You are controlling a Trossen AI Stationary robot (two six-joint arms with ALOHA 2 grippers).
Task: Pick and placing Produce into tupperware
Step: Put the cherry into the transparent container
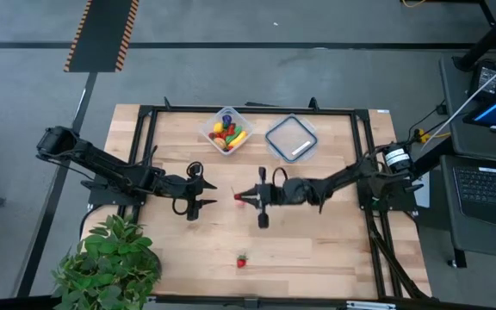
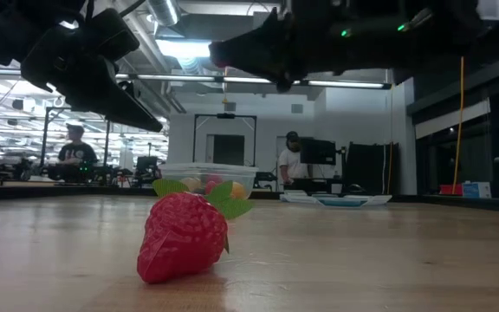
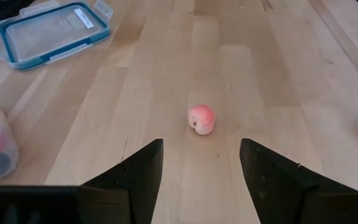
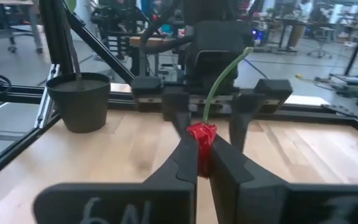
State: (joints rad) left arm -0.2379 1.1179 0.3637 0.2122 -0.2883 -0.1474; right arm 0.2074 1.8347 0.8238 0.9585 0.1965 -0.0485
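Working over the wide wooden desk (image 1: 334, 250), with both dark arms reaching in to the middle of it.

Looking like the carrying step of the job: holding one piece up, not yet dropping it in.

Reaching in from the right side with the right arm (image 1: 334, 182), stretched out long and low, with the right jaws hanging above the desk near its middle. Squeezing the right jaws shut on a small red fruit (image 4: 201, 134) with a long green stem poking up.

Reaching in from the left side with the left arm (image 1: 102, 164), bent at the elbow, with the left jaws hanging just beside the right ones. Keeping the left jaws open and holding nothing, pointing toward a little pink-red piece (image 3: 201, 119) lying on the desk.

Sitting toward the far edge of the desk, well apart from both jaws: the clear tub (image 1: 225, 131), already holding a pile of colourful produce.

Lying flat just beside the tub: its lid (image 1: 291, 138), with nothing on it.

Lying alone near the front edge of the desk: a toy strawberry (image 2: 183, 236), not yet picked up.

Needing next, most likely, to swing the right jaws over the tub, get low above the opening, and let go there, taking care not to drop the fruit on the lid by mistake.
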